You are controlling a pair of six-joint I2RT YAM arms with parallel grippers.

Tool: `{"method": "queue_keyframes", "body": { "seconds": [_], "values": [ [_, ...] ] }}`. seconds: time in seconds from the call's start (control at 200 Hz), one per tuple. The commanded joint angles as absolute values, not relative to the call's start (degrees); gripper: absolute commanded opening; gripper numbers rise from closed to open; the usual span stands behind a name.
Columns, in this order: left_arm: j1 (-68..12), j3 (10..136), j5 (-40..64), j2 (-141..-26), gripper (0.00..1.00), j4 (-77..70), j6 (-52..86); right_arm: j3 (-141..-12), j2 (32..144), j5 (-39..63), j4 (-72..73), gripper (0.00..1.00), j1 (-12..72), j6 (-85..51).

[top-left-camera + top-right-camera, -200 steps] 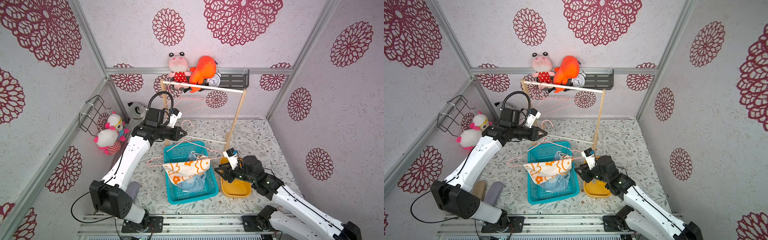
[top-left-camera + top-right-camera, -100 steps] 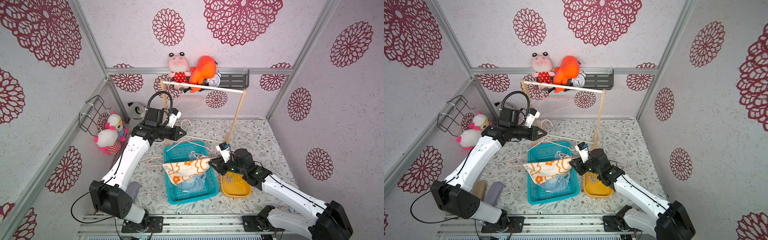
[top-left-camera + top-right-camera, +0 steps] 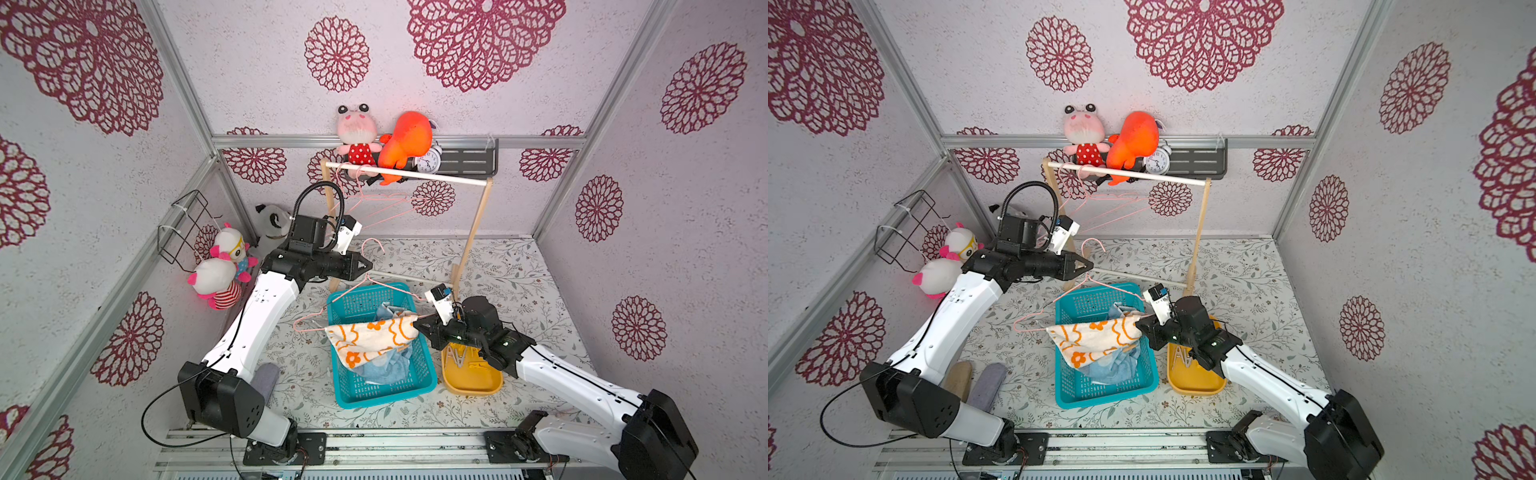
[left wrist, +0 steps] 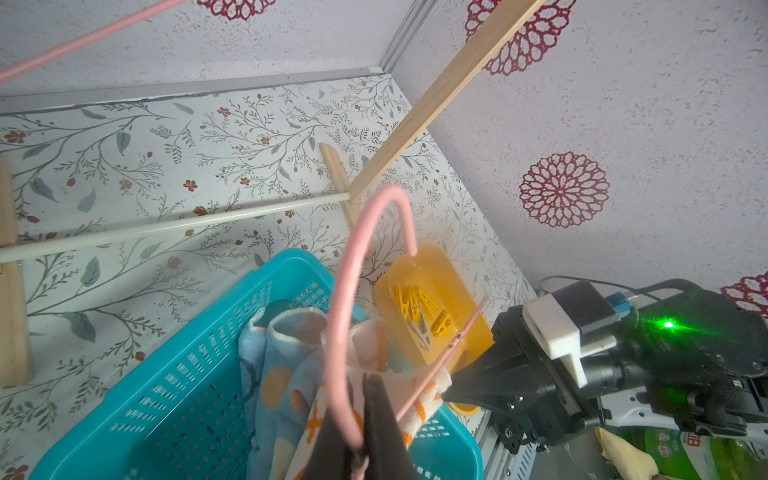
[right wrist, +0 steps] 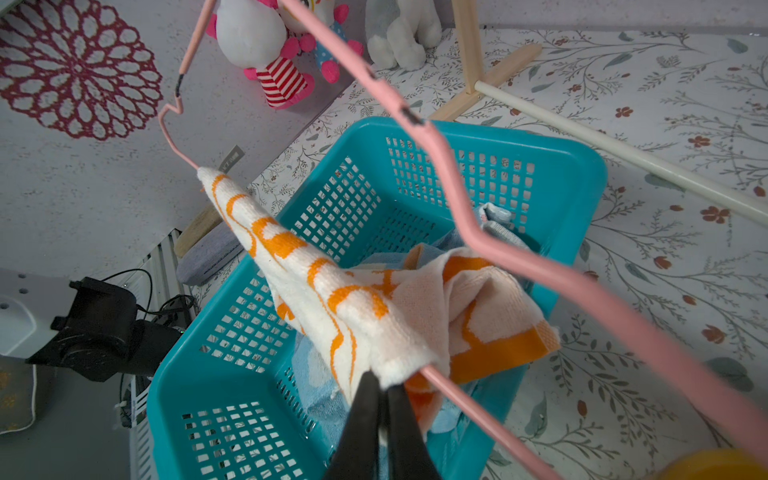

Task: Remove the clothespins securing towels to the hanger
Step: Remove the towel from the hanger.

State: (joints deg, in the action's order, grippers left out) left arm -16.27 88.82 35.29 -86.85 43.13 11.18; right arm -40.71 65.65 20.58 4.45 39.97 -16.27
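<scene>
Reading a top view as a clock with the back wall at 12, my left gripper (image 3: 369, 265) is pressed together on the neck of the pink hanger (image 4: 347, 266), holding it over the basket (image 3: 386, 395); my right gripper (image 5: 383, 385) is pinched on the 3 o'clock corner of the white towel (image 5: 415, 307), right where it folds over the lower bar; the blue towels (image 3: 386, 368) lie in the basket under it; the clothespins (image 4: 419, 307) I can see are all in the yellow tray (image 3: 473, 384) at 3 o'clock of the basket; I see none on the exposed cloth, though under my fingertips I cannot tell; so I judge this step to be drawing the towel off; I'd fix the left arm, pull the corner slowly down toward 6 o'clock so the cloth slides over the bar, and stop if the 9 o'clock end snags or the hanger twists
</scene>
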Motion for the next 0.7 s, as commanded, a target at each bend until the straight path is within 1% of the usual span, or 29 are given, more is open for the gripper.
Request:
{"method": "queue_keyframes", "body": {
  "seconds": [0.0, 0.23, 0.455, 0.58, 0.695],
  "values": [
    [-15.56, 88.75, 35.42, -85.3, 0.0, 41.51, 11.16, -43.26, 63.19, 19.42, 1.41, 0.0, 40.25, -15.09],
    [-15.07, 88.44, 34.72, -85.77, 0.0, 41.12, 11.34, -48.0, 61.02, 19.14, -6.32, 0.0, 41.06, -11.91],
    [-14.69, 88.01, 33.57, -86.13, 0.0, 40.56, 11.6, -59.33, 63.03, 18.44, -14.99, 0.0, 43.32, -5.62],
    [-14.15, 86.66, 32.4, -85.52, 0.0, 38.29, 12.52, -67.62, 65.22, 15.71, -19.21, 0.0, 43.94, -1.58],
    [-14.06, 86.41, 30.57, -85.34, 0.0, 38.14, 12.57, -74.97, 68.07, 15.98, -21.36, 0.0, 44.37, 0.53]
  ]
}}
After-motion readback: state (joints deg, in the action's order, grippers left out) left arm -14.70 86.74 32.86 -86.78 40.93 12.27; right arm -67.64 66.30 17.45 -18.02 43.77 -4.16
